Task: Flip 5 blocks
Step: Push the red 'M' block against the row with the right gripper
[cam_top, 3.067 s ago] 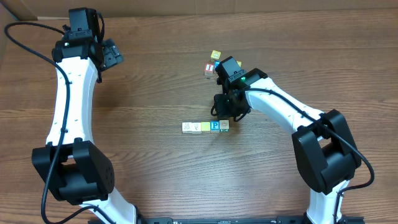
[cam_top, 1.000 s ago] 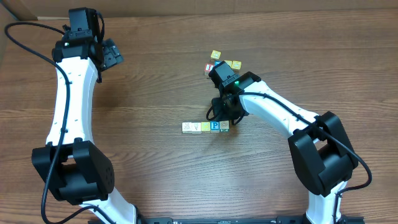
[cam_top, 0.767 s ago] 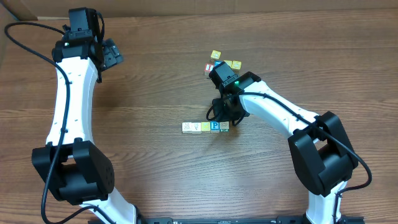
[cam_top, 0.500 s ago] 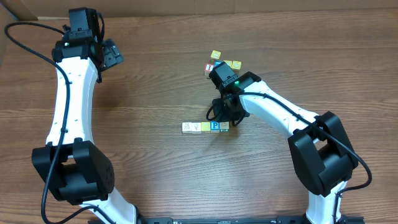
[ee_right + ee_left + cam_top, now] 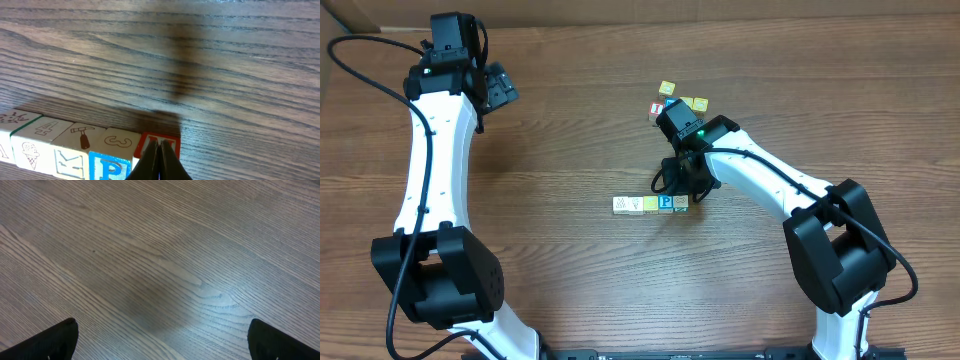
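Five blocks [image 5: 650,204] lie in a row mid-table: two cream, a yellow one, the blue P block [image 5: 666,203] and one end cube [image 5: 681,202]. In the right wrist view the P block [image 5: 111,167] sits beside that end cube, which shows a red-framed face [image 5: 173,144]. My right gripper [image 5: 160,144] is shut with nothing between its fingers, and its tips rest on that red-framed face. From overhead the right gripper [image 5: 682,190] hangs at the row's right end. My left gripper [image 5: 167,345] is open over bare wood, far at the back left [image 5: 498,88].
Behind the right arm lie a few loose cubes: a yellow one [image 5: 667,88], a red-faced one [image 5: 657,109] and another yellow one [image 5: 700,103]. The right arm's links arch over the area between them and the row.
Nothing has moved in the last second. About three seconds ago the right wrist sat slightly farther right; it has since shifted left over the row's end.
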`<state>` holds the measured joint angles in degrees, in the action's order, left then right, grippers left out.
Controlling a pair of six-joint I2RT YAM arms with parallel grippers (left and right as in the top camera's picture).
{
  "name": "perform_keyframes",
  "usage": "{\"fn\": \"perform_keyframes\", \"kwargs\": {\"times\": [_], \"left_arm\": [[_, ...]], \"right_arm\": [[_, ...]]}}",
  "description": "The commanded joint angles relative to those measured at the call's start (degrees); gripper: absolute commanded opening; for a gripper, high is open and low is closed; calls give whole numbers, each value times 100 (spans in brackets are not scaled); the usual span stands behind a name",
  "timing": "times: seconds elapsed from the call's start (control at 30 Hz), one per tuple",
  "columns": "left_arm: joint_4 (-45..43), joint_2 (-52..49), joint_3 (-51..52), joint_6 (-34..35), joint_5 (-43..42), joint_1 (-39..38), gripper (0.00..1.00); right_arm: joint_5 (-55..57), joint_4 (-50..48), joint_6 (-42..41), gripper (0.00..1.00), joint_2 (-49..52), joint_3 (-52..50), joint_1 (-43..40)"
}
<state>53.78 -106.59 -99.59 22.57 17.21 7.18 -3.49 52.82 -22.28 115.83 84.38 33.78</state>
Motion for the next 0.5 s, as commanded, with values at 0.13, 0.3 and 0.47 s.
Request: {"fn": "perform_keyframes", "kwargs": {"times": [0.13,0.3,0.47], "left_arm": [[-4,85,-101,127,79,20,100],[-4,85,-101,127,79,20,100],[-4,85,-101,127,79,20,100]], "right_arm": [[20,61,-50,4,7,107,68],[-66,70,-48,4,7,107,72],[-63,92,-48,4,7,107,72]]}}
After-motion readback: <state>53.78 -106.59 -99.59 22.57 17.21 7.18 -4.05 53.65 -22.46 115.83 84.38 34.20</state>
